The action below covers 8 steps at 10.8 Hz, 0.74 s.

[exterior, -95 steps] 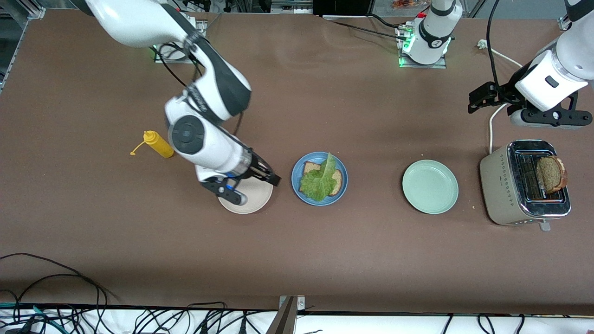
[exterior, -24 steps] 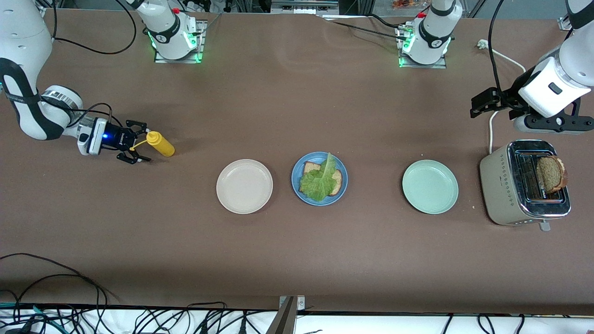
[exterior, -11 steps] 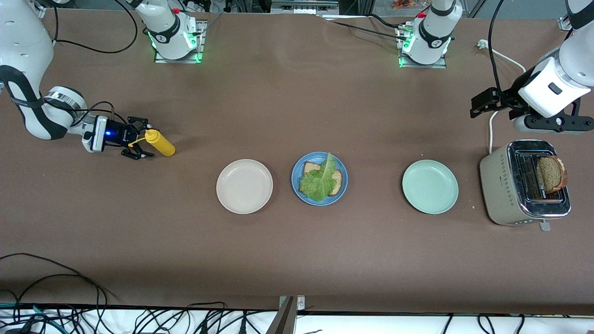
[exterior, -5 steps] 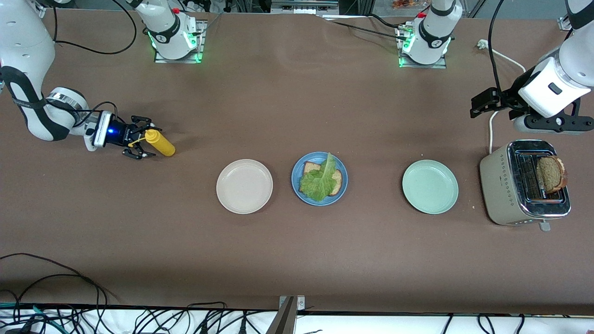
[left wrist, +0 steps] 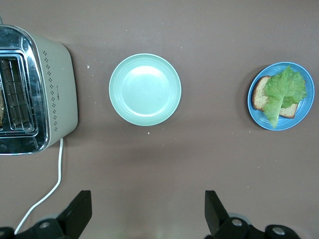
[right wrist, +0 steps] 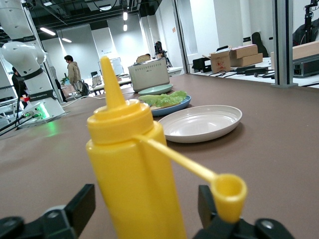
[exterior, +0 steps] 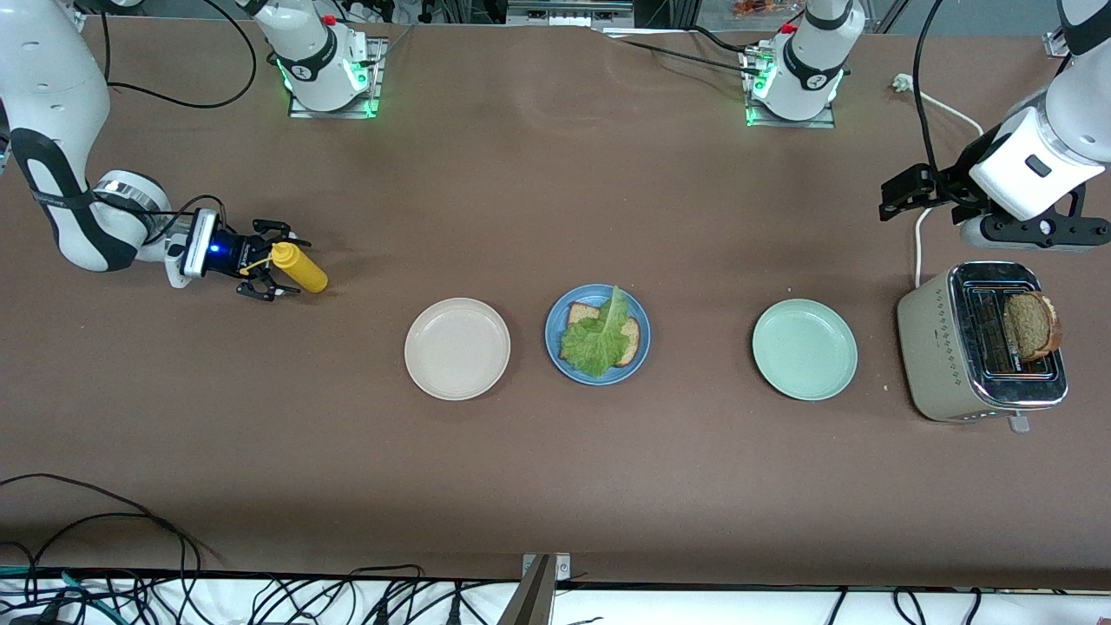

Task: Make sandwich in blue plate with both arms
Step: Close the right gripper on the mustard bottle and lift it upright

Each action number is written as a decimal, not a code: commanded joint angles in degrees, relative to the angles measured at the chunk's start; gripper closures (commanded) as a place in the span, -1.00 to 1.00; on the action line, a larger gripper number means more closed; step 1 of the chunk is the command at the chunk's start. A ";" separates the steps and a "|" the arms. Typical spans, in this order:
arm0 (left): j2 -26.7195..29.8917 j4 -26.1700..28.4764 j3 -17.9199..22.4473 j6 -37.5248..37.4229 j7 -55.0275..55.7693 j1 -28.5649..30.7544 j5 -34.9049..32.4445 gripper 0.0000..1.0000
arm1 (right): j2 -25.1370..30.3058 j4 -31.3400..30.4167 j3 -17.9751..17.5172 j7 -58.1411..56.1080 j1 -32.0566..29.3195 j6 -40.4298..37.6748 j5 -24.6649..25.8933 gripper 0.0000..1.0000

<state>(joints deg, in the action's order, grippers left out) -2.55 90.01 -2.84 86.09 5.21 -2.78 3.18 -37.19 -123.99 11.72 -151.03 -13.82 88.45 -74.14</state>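
Observation:
The blue plate (exterior: pixel 555 343) sits mid-table and holds one slice of brown bread (exterior: pixel 580 314) with a green lettuce leaf (exterior: pixel 597 338) on top; the left wrist view also shows the plate (left wrist: pixel 299 122). A second slice (exterior: pixel 1031 325) stands up out of the toaster (exterior: pixel 937 347). My right gripper (exterior: pixel 278 260) is low at the right arm's end of the table. It is open, with its jaws on either side of a yellow squeeze bottle (right wrist: pixel 132 169) and a gap on each side. My left gripper (exterior: pixel 898 193) hangs open and empty over the toaster's cord (left wrist: pixel 52 191).
A cream-white plate (exterior: pixel 457 349) lies beside the blue plate toward the right arm's end. A pale green plate (exterior: pixel 805 349) lies between the blue plate and the toaster. The bottle's tethered cap (right wrist: pixel 228 191) hangs by one right jaw. Cables run along the table's front edge.
My right gripper has moved down and back from over the cream-white plate toward its own end of the table until its jaws stand around the yellow bottle. The left arm, the plates and the bread have not moved.

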 commanded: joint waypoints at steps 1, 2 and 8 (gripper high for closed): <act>-0.44 -1.16 -0.14 -0.04 -0.38 0.15 -0.54 -1.00 | -0.69 1.83 0.06 0.04 1.16 -0.99 -0.13 0.40; -0.44 -1.16 -0.15 -0.04 -0.38 0.15 -0.54 -1.00 | -0.69 1.83 0.06 0.04 1.25 -0.99 -0.13 0.99; -0.44 -1.16 -0.15 -0.04 -0.46 0.15 -0.46 -1.00 | 1.49 2.79 1.02 11.05 2.91 1.45 1.18 1.00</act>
<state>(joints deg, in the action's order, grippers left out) -2.56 90.01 -2.84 86.09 5.21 -2.78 3.18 -37.20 -122.84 11.70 -148.31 -12.57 88.54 -74.14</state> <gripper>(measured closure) 0.000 0.674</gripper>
